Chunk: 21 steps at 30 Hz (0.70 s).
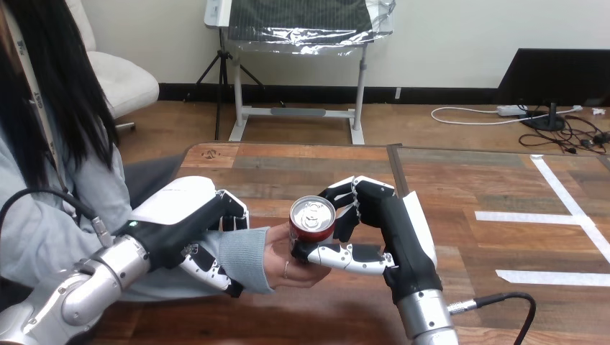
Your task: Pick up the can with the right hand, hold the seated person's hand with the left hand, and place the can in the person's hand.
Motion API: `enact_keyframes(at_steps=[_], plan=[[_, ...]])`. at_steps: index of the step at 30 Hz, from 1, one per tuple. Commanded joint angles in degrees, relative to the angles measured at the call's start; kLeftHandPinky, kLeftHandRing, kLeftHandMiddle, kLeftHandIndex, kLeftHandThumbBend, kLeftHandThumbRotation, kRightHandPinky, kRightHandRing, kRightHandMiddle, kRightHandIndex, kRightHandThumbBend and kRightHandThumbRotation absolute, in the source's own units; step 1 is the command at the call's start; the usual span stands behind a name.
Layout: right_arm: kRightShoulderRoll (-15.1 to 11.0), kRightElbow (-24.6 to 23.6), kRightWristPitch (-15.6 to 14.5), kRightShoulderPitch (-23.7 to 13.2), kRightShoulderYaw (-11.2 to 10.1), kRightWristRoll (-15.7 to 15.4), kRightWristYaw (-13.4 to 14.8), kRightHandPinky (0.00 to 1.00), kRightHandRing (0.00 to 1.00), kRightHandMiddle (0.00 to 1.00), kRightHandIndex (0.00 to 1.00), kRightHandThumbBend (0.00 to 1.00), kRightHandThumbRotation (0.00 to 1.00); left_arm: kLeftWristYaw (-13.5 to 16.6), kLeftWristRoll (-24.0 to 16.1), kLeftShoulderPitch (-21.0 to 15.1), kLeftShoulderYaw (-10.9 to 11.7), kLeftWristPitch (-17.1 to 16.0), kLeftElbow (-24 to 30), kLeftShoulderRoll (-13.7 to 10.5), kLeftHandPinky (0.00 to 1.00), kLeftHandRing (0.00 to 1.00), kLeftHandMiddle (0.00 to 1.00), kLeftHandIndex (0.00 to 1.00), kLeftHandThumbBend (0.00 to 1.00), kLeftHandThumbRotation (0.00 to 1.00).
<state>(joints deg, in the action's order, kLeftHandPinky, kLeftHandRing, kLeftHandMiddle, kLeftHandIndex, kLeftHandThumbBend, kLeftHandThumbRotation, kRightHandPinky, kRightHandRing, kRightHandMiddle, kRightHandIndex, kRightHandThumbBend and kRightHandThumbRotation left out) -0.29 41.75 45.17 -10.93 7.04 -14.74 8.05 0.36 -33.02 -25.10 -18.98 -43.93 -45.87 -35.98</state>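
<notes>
Two grips are holding, right hand (392, 230) fingers (347, 198) wrapping the can (312, 215), left hand (183, 215) clasping the person's wrist (243, 255); releasing early is likely risking a topple off the person's hand (284, 264).

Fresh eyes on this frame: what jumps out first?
The red can at the view's middle, gripped by the right hand and resting against the person's hand, which reaches in from the left. Next, the left hand, its fingers curled round that person's sleeved wrist, just left of the can.
</notes>
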Motion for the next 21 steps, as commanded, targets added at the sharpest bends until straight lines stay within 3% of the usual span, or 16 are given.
enact_keyframes(at_steps=[1, 10, 13, 21], plan=[[1.37, 1.61, 1.34, -1.56, 1.85, 0.51, -2.06, 0.27, 0.33, 0.42, 0.49, 0.83, 0.0, 1.59, 3.6, -3.73, 3.75, -1.42, 6.06, 0.91, 0.21, 0.27, 0.36, 0.38, 0.82, 0.0], [1.39, 0.62, -0.14, -0.96, 1.8, 1.35, -2.75, 0.39, 0.43, 0.51, 0.59, 0.86, 0.0, 2.25, 3.75, -2.29, 4.27, -1.39, 6.79, 1.05, 0.32, 0.38, 0.45, 0.47, 0.85, 0.02], [1.15, 0.4, -0.09, -0.9, 1.82, 1.48, -3.14, 0.43, 0.48, 0.57, 0.64, 0.88, 0.0, 2.2, 3.67, -1.94, 4.31, -1.19, 6.96, 0.92, 0.38, 0.44, 0.5, 0.52, 0.85, 0.05], [0.65, 0.02, 0.27, -0.88, 1.56, 1.98, -4.33, 0.63, 0.69, 0.73, 0.78, 0.93, 0.12, 2.79, 3.0, -0.73, 4.78, -0.96, 7.31, 0.81, 0.55, 0.61, 0.66, 0.69, 0.89, 0.21]])
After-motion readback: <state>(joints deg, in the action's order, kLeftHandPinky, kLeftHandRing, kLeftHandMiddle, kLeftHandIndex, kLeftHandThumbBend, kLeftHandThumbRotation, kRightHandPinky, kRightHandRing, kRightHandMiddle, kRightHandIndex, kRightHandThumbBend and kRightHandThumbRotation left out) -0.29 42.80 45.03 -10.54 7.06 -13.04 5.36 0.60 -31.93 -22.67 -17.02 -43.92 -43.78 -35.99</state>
